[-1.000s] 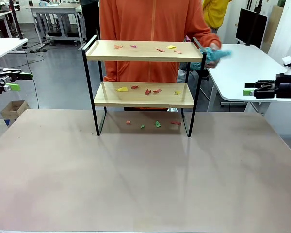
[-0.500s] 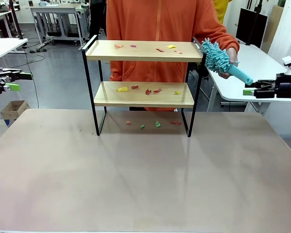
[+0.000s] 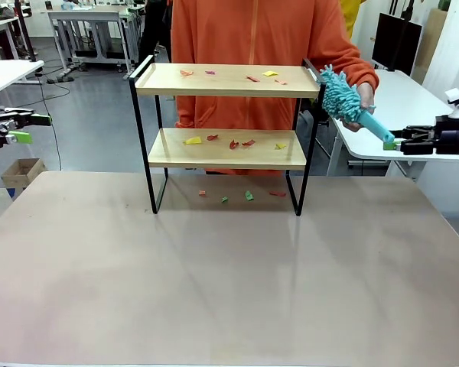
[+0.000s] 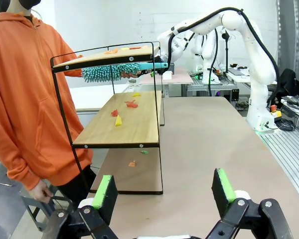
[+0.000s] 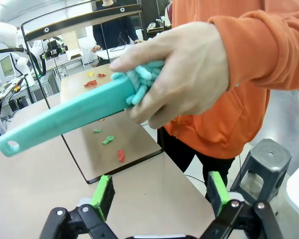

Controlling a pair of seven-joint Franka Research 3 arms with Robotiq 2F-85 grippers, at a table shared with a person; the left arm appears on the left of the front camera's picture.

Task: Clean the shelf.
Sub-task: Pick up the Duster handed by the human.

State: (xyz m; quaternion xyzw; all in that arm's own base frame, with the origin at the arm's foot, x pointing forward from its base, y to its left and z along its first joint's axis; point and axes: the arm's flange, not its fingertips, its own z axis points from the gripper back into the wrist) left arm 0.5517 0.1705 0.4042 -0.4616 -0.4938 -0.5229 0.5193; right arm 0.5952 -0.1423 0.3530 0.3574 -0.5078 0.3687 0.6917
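Standing at the far middle of the pale bench, the two-tier light-wood shelf in a thin black metal frame carries small coloured paper scraps on both boards, with more on the bench beneath. At its right end a person's hand holds a teal fluffy duster, handle toward the robot's right hand, spread wide and empty; the left hand, far left, likewise.

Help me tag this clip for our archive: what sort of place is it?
Most likely a robotics lab or workshop: a white jointed robot arm mounted at the table's edge, rows of white workbenches on a bare grey floor, and a black monitor.
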